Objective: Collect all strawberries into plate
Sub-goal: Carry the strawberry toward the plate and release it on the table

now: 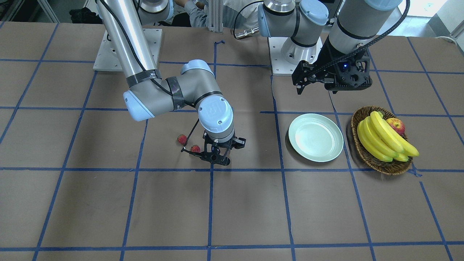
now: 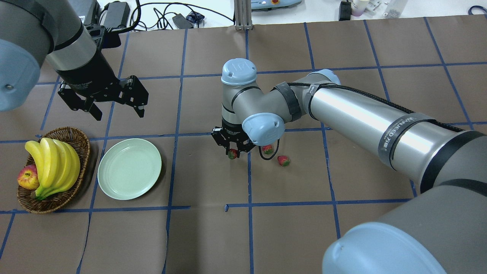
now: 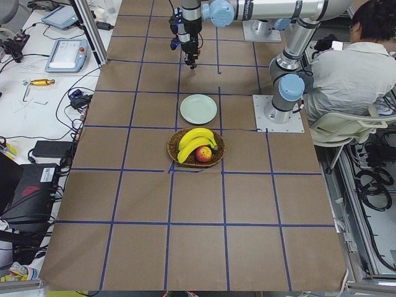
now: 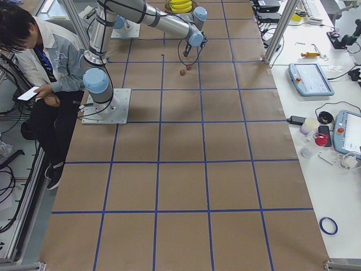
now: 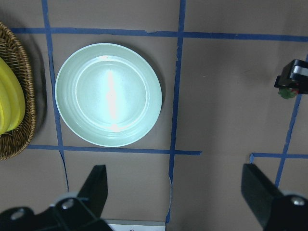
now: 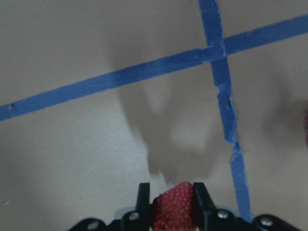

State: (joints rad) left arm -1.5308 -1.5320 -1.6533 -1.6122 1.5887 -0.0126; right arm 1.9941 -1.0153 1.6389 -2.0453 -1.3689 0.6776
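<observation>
My right gripper (image 2: 233,151) is shut on a strawberry (image 6: 174,208) and holds it just above the table; its shadow falls on the paper below. That strawberry (image 2: 233,153) shows red between the fingers in the overhead view. Two more strawberries (image 2: 267,149) (image 2: 283,160) lie on the table just right of the gripper; they also show in the front-facing view (image 1: 182,139) (image 1: 195,148). The mint-green plate (image 2: 129,174) lies bare at the left. My left gripper (image 2: 118,111) is open and empty, hanging above the table behind the plate (image 5: 108,94).
A wicker basket (image 2: 81,141) with bananas (image 2: 53,163) and an apple (image 2: 27,177) stands left of the plate. Blue tape lines grid the brown paper table. An operator (image 3: 346,68) sits behind the robot bases.
</observation>
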